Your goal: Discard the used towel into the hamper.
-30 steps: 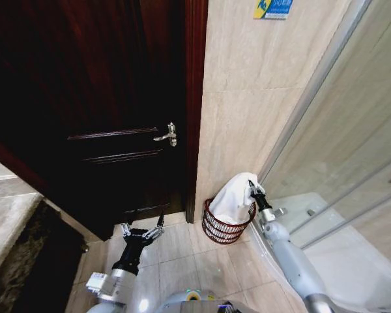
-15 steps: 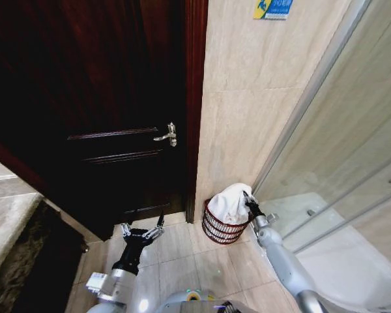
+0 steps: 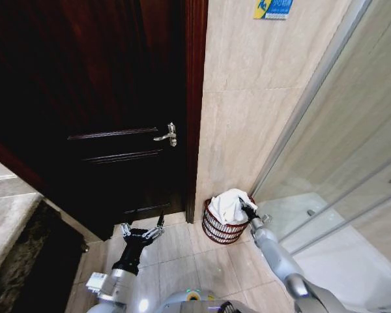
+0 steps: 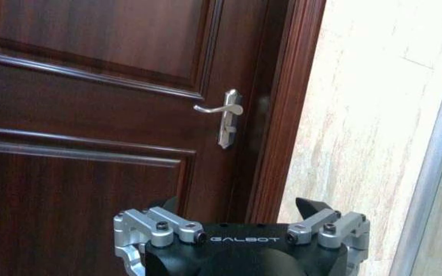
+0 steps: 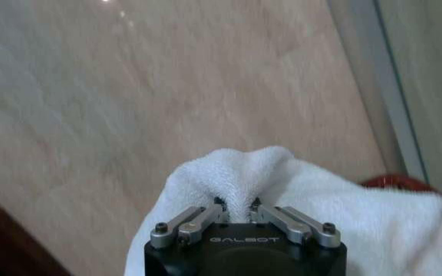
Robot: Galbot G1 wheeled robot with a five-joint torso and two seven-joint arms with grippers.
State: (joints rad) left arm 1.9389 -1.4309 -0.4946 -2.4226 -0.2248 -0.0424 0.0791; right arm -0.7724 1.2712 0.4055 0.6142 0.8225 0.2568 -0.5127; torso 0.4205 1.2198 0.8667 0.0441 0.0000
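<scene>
The white towel [image 3: 229,206] bunches inside the hamper [image 3: 216,228], a round dark reddish-brown ribbed basket on the floor against the tiled wall. My right gripper [image 3: 244,204] is at the hamper's rim, shut on a fold of the towel [image 5: 244,178]; a bit of the red rim [image 5: 393,183] shows beside the cloth. Well above the floor in front of the door, my left gripper [image 3: 142,230] is open with nothing between its fingers, and from the left wrist its fingertips [image 4: 313,205] stand apart before the door.
A dark wooden door [image 3: 98,117] with a metal lever handle [image 3: 168,135] stands left of the hamper. Glass shower panels [image 3: 339,169] rise on the right. A dark stone counter edge [image 3: 26,261] sits at the lower left. Beige floor tiles [image 3: 176,261] lie between my arms.
My right gripper has come down toward the hamper with the towel, which has sunk from a tall drape above the rim into a lower bunch inside. The left arm has stayed still.
</scene>
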